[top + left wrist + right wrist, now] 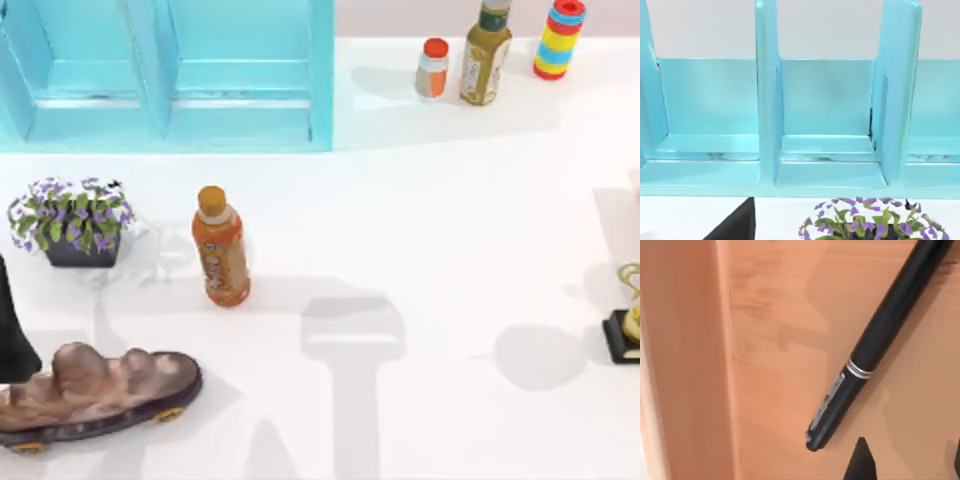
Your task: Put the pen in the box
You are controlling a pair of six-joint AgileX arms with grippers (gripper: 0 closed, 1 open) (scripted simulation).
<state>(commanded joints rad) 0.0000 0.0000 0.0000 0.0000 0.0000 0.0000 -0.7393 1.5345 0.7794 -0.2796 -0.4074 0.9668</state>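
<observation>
The black pen [875, 347], with a silver ring and clip, lies flat and at a slant on the wooden floor of the box [775, 305], close to one side wall. My right gripper [908, 465] hovers just above it, open. Its dark fingertips [860, 462] are clear of the pen and nothing is between them. A dark shape that may be my left arm [12, 325] stays at the table's left edge, and its wrist view faces the blue shelf and the flowers.
A blue shelf unit [170, 70] stands at the back left. An orange bottle [221, 246] is upright at centre left, with a flower pot [72, 222] and a brown rock ornament [95, 390] further left. Three small containers [485, 55] stand at the back right, and a yellow object [628, 320] at the right edge.
</observation>
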